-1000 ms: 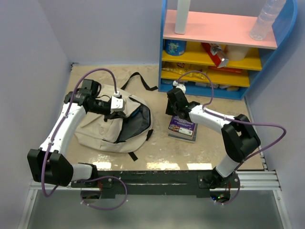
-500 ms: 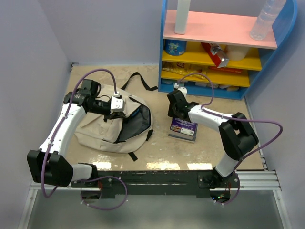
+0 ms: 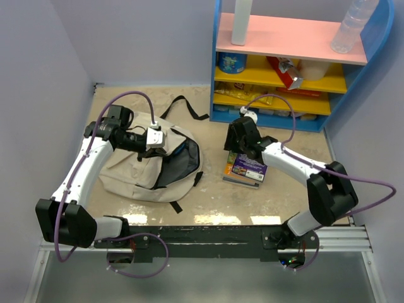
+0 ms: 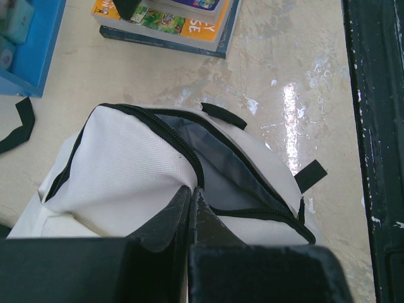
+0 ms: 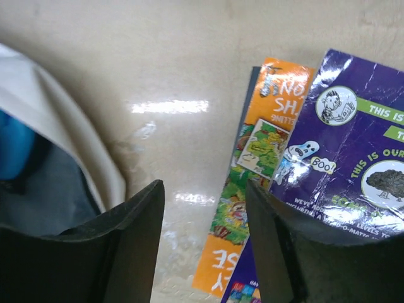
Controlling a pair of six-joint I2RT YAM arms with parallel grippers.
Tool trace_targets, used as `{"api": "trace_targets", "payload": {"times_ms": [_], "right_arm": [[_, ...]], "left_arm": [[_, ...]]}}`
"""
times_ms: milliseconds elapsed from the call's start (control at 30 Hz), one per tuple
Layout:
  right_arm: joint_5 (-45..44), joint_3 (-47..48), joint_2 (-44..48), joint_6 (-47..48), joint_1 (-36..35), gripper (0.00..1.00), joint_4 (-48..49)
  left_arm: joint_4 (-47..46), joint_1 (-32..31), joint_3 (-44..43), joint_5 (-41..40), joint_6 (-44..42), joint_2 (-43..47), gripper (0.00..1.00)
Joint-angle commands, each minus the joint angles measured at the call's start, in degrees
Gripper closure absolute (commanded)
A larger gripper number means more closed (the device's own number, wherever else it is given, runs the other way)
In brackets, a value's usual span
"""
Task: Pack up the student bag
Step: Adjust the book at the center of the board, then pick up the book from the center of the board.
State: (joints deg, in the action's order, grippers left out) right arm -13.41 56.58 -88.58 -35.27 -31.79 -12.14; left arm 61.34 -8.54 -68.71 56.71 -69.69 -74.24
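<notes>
Two arms work over a glossy beige counter (image 3: 208, 196). The bag (image 3: 136, 173), soft cream woven canvas with black straps and a dark zip, slumps rounded at centre left of the top view, its mouth gaping on a grey lining. The left claw (image 4: 191, 189) is pinched tight on the canvas at the zip edge. Right of the bag lies a flat stack of glossy books (image 3: 245, 170), a purple one (image 5: 353, 139) over an orange one (image 5: 252, 189). The right claw (image 5: 205, 189) hangs over the stack's left edge, jaws partly apart with nothing between them; one finger overlaps the purple cover.

Since a second ago the right arm's elbow has swung toward the right edge, and the purple book now sits skewed. Bag and left claw have not moved.
</notes>
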Motion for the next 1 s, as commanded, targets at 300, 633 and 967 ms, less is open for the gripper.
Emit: {"api": "trace_targets", "payload": {"times_ms": [300,633,967], "right_arm": [[2.77,-9.17,19.38,-7.44,18.4,0.32,-1.4],[11.21,-18.51,18.53,-10.43,26.07,0.32,4.83],[14.9,-25.81,16.07,-15.09,26.78,0.36,11.87]], "left_arm": [[0.44,-0.43,-0.81,3.58,-1.68,2.17,1.0],[0.8,-0.34,-1.52,4.29,-1.59,2.17,1.0],[0.62,-0.34,-1.69,4.37,-1.41,1.99,1.0]]}}
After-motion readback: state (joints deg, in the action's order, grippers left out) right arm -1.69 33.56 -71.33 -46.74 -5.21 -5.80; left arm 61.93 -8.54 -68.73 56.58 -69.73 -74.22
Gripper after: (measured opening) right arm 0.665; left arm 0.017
